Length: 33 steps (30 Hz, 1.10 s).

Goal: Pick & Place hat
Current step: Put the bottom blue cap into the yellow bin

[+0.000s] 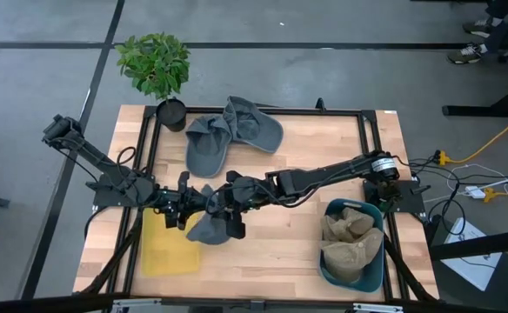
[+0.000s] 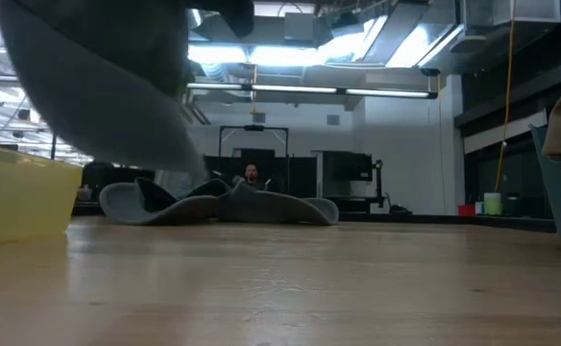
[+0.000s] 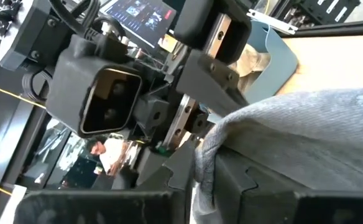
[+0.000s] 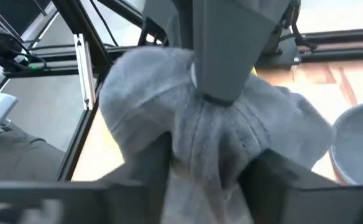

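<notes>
Clearly, from the high view, both grippers meet over the tabletop a little toward its left edge, with a grey cap (image 1: 210, 228) hanging between them, beside the yellow tray (image 1: 169, 252) at the front left. The left gripper (image 1: 187, 207) and the right gripper (image 1: 223, 209) both touch it. More grey caps (image 1: 232, 130) lie near the back edge; a blue bin (image 1: 351, 248) of tan caps stands at the front right.

In the low view the cap (image 2: 98, 77) hangs clear of the wood.

In the left wrist view the cloth (image 3: 293, 137) drapes over that arm's fingers, clamped on it.

In the right wrist view, the jaws stand apart around bunched fabric (image 4: 212, 137). I judge it light, soft and floppy; the stiffer brim gives the best hold.
</notes>
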Tool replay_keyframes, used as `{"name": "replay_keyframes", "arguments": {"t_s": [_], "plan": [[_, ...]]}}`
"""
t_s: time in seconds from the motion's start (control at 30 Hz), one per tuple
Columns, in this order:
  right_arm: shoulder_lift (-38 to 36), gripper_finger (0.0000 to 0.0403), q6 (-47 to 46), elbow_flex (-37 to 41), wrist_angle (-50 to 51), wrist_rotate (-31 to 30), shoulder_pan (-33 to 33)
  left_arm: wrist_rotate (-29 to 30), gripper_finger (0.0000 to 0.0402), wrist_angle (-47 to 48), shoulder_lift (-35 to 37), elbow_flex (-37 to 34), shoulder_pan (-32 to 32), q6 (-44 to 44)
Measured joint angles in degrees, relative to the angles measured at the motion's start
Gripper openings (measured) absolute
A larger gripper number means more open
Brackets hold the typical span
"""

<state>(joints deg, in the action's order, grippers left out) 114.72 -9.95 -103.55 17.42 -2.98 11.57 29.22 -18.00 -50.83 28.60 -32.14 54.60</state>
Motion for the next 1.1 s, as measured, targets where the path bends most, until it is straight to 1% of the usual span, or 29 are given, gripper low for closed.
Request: {"name": "replay_keyframes", "arguments": {"t_s": [0.07, 0.17, 0.2, 0.23, 0.3, 0.4, 0.53, 0.67, 0.8, 0.87, 0.97, 1.1], "plan": [[0.0, 0.0116, -0.1, 0.0, 0.7, 0.0, 0.0, 0.0, 0.0036, 0.1, 0.0, 0.0, 0.0, -0.8], [0.0, 0.0037, -0.3, 0.0, 1.2, 0.1, 0.0, 0.2, 0.0038, 0.3, 0.0, 0.0, 0.0, -7.9], [0.0, 0.0022, -0.3, 0.0, 1.4, 0.0, 0.0, 0.6, 0.0039, 0.5, 0.0, 0.0, 0.0, -10.4], [0.0, 0.0016, -0.2, 0.0, 1.5, 0.0, 0.0, 1.0, 0.0039, 0.9, 0.0, 0.0, 0.0, -12.7], [0.0, 0.0022, -0.4, 0.0, 2.0, -0.4, 0.0, 2.2, 0.004, 2.3, 0.0, 0.0, 0.0, -15.5], [0.0, 0.003, -0.4, 0.0, 2.8, -0.9, -0.1, 5.7, 0.0041, 4.7, 0.0, 0.1, 0.0, -20.5], [0.0, 0.0015, -1.0, 0.0, 4.7, -4.7, 0.0, 7.1, 0.0051, 7.7, 0.8, 0.1, -0.1, -27.7], [0.0, 0.0012, -4.9, 0.0, 5.3, -7.4, 0.0, 7.6, 0.0079, 9.1, 2.9, 0.1, -1.0, -34.7], [0.0, 0.0026, -8.5, 0.0, 5.3, -13.3, 0.0, 9.5, 0.0116, 11.0, 6.1, 0.1, -2.2, -43.6], [0.0, 0.0029, -9.3, 0.0, 5.3, -16.2, 0.0, 11.4, 0.0134, 12.6, 7.6, 0.1, -2.6, -47.1], [0.0, 0.0022, -9.6, 0.0, 5.2, -19.8, 0.0, 13.8, 0.0159, 15.2, 9.4, 0.1, -3.1, -51.6], [0.0, 0.0016, -9.6, 0.0, 4.4, -23.9, 0.0, 14.6, 0.0185, 16.9, 9.9, 0.1, -2.8, -56.6]]}}
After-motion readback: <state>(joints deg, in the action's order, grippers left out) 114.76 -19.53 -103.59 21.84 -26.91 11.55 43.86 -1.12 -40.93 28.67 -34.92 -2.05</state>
